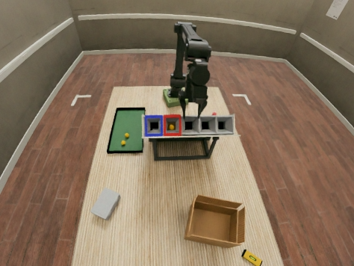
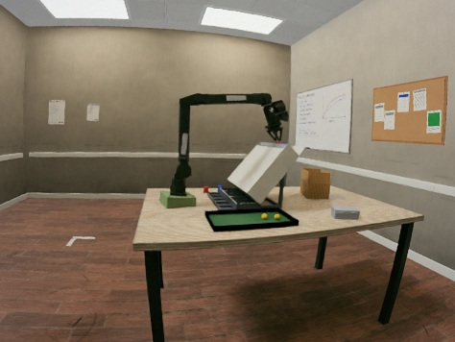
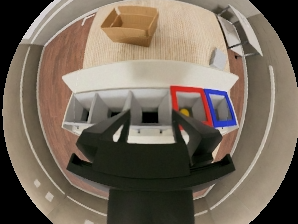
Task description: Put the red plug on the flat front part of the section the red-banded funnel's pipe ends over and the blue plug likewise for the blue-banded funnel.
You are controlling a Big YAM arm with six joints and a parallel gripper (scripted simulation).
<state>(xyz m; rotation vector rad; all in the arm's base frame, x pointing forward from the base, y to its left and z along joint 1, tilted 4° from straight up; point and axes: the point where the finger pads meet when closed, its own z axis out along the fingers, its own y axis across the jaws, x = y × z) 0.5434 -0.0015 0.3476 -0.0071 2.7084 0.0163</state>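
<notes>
A row of several funnels point(image 1: 188, 125) tops a slanted white cover. The blue-banded funnel point(image 1: 153, 125) is at the left end and the red-banded funnel point(image 1: 172, 125) is beside it. A yellow marble point(image 1: 171, 127) sits in the red-banded funnel; it also shows in the wrist view point(image 3: 185, 113). My gripper point(image 1: 191, 113) is open and empty, just above the middle plain funnel point(image 3: 148, 115). Two yellow marbles point(image 1: 125, 138) lie in the green tray point(image 1: 126, 130). The red plug point(image 2: 205, 189) and the blue plug point(image 2: 219, 187) stand behind the cover, near the sectioned tray point(image 2: 231, 198).
A cardboard box point(image 1: 216, 221) stands at the front right of the table. A grey block point(image 1: 105, 203) lies at the front left. A small yellow tool point(image 1: 252, 257) is by the front edge. The arm's green base point(image 1: 172, 98) is behind the funnel stand.
</notes>
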